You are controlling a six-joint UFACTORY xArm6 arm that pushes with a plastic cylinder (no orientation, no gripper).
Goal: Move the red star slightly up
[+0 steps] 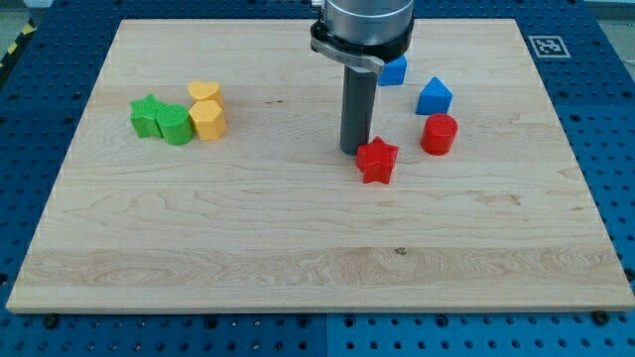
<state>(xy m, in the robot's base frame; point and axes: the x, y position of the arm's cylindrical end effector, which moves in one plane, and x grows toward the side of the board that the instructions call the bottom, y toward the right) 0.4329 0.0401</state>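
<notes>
Camera view: red star right of the bench centre, below-left of a red cylinder and two blue blocks. My tip just beside the star's upper-left. No fingers on this rig. Approach step, apparently. Next: circling to the star's lower side, then a short push toward the view's top.

My tip rests on the tabletop, at the lower end of a straight dark rod standing upright. The rod hangs from a wider grey round mount that enters at the view's top, right of centre.
</notes>
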